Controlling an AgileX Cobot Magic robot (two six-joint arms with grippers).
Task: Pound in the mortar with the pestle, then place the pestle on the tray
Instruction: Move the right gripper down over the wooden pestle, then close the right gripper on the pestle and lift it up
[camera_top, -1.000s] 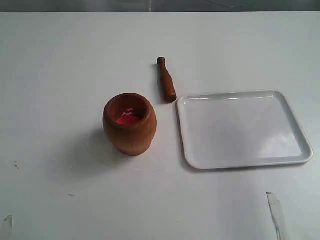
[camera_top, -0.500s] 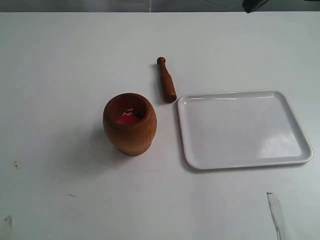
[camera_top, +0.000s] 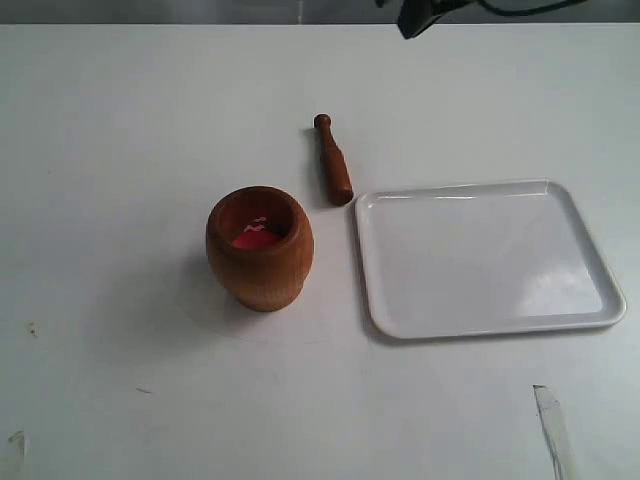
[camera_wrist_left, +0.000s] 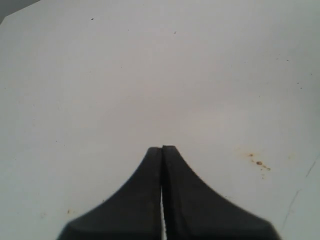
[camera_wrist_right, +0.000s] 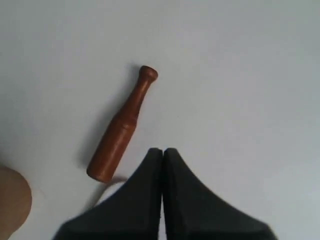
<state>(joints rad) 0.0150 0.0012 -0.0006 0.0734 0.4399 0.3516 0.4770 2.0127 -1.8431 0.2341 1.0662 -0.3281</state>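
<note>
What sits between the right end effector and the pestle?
Nothing: only bare table lies between the right end effector and the pestle, shown in the right wrist view.

— Where's the pestle (camera_top: 332, 160)?
— Flat on the table (camera_top: 120, 120), behind the mortar (camera_top: 260, 248) and a little right of it. Knob end farthest back, thick end just beside the far left corner of the tray (camera_top: 485, 258).
— And the tray?
— Right of the mortar, near it, not touching. Some bits (camera_top: 255, 238) lie inside the mortar.
</note>
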